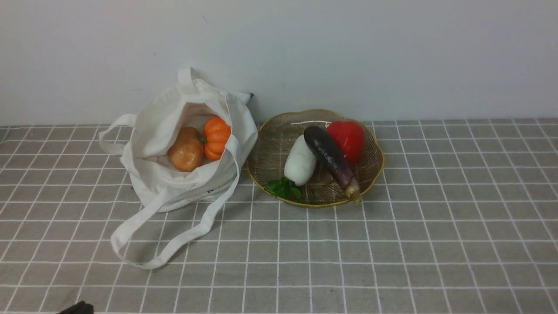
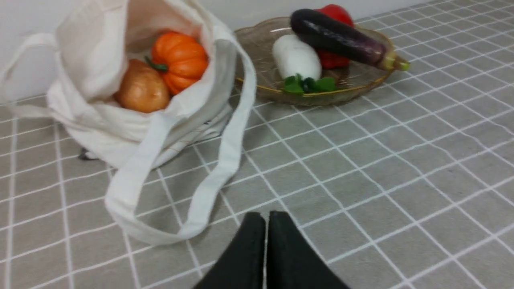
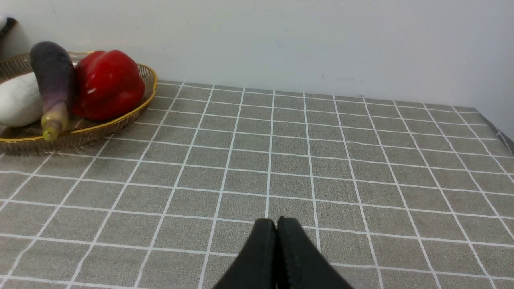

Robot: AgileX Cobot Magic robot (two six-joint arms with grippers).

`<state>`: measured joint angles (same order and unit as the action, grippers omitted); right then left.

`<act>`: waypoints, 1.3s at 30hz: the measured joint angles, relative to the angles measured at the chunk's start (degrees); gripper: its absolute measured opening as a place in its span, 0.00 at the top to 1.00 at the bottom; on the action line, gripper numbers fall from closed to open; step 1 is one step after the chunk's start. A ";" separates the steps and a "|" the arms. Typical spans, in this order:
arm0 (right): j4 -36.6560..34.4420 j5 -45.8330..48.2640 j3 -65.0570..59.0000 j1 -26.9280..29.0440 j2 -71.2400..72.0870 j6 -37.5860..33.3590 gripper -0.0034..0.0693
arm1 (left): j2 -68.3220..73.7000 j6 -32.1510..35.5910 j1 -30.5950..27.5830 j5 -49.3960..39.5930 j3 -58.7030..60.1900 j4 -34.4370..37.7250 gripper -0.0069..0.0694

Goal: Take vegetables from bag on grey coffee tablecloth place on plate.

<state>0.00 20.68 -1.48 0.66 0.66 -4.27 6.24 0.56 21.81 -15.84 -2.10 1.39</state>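
The white bag [image 1: 161, 174] lies open on the grey checked tablecloth [image 1: 392, 244], with a ribbed orange pumpkin [image 1: 216, 137] and a round tan-orange onion [image 1: 186, 149] inside. The brownish plate [image 1: 266, 152] to its right holds the dark-purple eggplant [image 1: 330, 158], a white vegetable with green leaves [image 1: 300, 165] and a red pepper [image 1: 347, 139]. My left gripper [image 2: 266, 218] is shut and empty, low over the cloth in front of the bag's strap [image 2: 225, 160]. My right gripper [image 3: 276, 224] is shut and empty, over bare cloth to the right of the plate [image 3: 120, 116].
A pale wall [image 1: 348, 56] stands right behind the bag and plate. The bag's long strap handles [image 1: 174, 244] trail forward on the cloth. The cloth's right edge shows in the right wrist view [image 3: 504, 138].
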 joint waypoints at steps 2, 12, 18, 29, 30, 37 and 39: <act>0.00 0.00 0.00 0.00 0.00 0.00 0.97 | 0.00 -2.60 -4.29 0.00 0.00 -3.61 0.92; 0.00 0.00 0.00 0.00 0.00 0.00 0.97 | -4.82 -4.12 -15.55 -3.03 1.02 -6.51 0.92; 0.00 0.00 0.00 0.00 0.00 0.00 0.97 | -6.81 -4.08 -17.11 -5.00 3.70 -6.70 0.92; 0.00 0.00 0.00 0.00 0.00 0.00 0.97 | -6.81 -4.13 -18.53 -5.79 3.76 -6.78 0.92; 0.00 0.00 0.00 0.00 0.00 0.00 0.97 | -6.81 -4.13 -18.53 -5.79 3.76 -6.78 0.92; 0.00 0.00 0.00 0.00 0.00 0.00 0.97 | -6.81 -4.13 -18.53 -5.79 3.76 -6.78 0.91; 0.00 0.00 0.00 0.00 0.00 0.00 0.97 | -6.81 -4.13 -18.53 -5.79 3.76 -6.78 0.91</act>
<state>0.00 20.68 -1.48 0.66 0.66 -4.27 -0.57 -3.56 3.28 -21.63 1.66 -5.39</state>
